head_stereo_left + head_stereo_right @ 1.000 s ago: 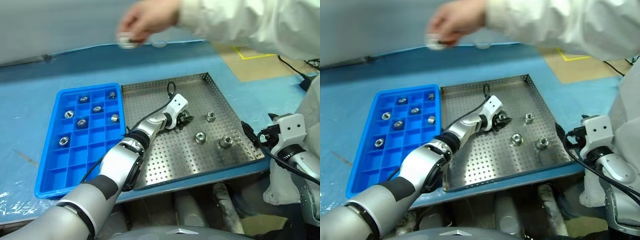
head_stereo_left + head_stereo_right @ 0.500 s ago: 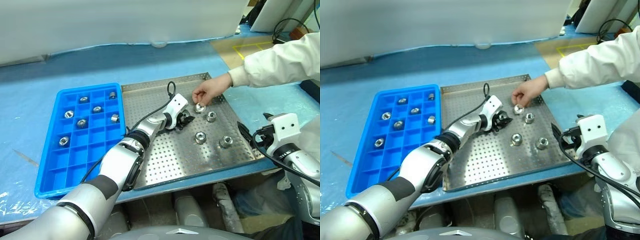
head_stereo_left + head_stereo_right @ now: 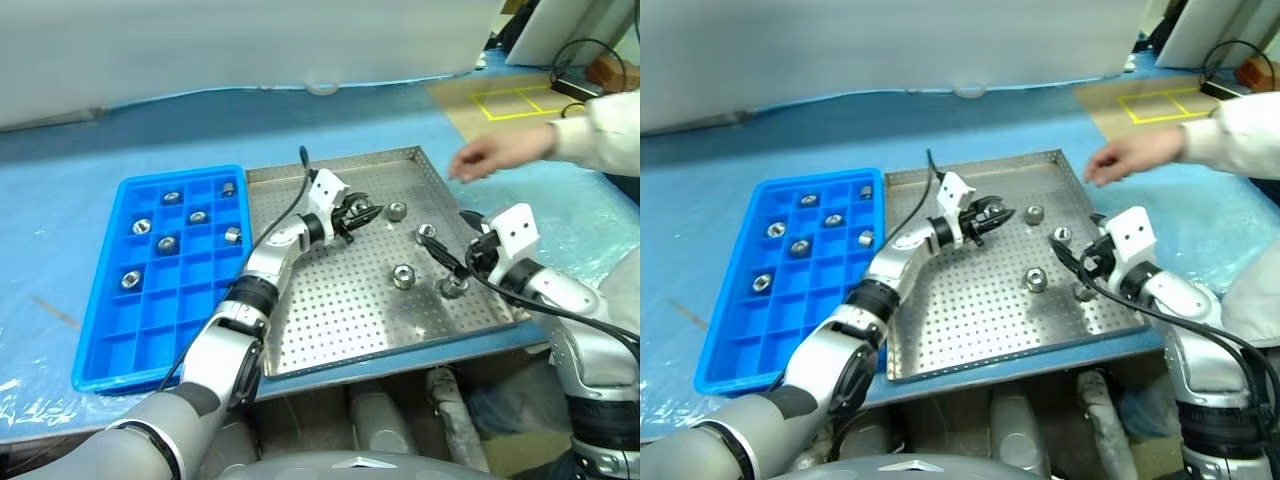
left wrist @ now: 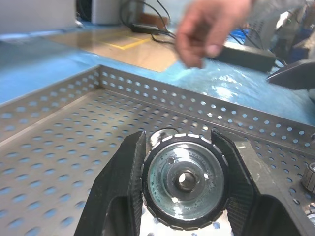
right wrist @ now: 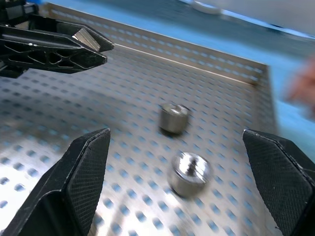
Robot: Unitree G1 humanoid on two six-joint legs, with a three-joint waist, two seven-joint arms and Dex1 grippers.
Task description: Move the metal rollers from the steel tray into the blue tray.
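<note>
Left gripper (image 3: 362,212) has lifted off the steel tray (image 3: 330,330) pinching a roller (image 4: 184,181) — a person's hand (image 3: 492,157) has withdrawn, leaving one more roller (image 3: 397,210) — right gripper (image 5: 179,162) spread, approaching.

Your left gripper (image 3: 356,213) hangs over the far middle of the steel tray (image 3: 330,330), clamped on a metal roller (image 4: 185,180). Between it and the blue tray (image 3: 100,340) to the left you have only the two trays' low rims, with bare perforated floor beneath.

On the right the way is crowded. A person's hand (image 3: 488,158) hovers above the tray's far right corner, and your right gripper (image 3: 450,268), jaws spread wide, reaches in over the right rim. Four loose rollers lie there: one (image 3: 397,210) just right of the left gripper, the others (image 3: 403,275) near the right gripper.

The tray's near left half lies bare. In the blue tray, the near compartments stand vacant.
</note>
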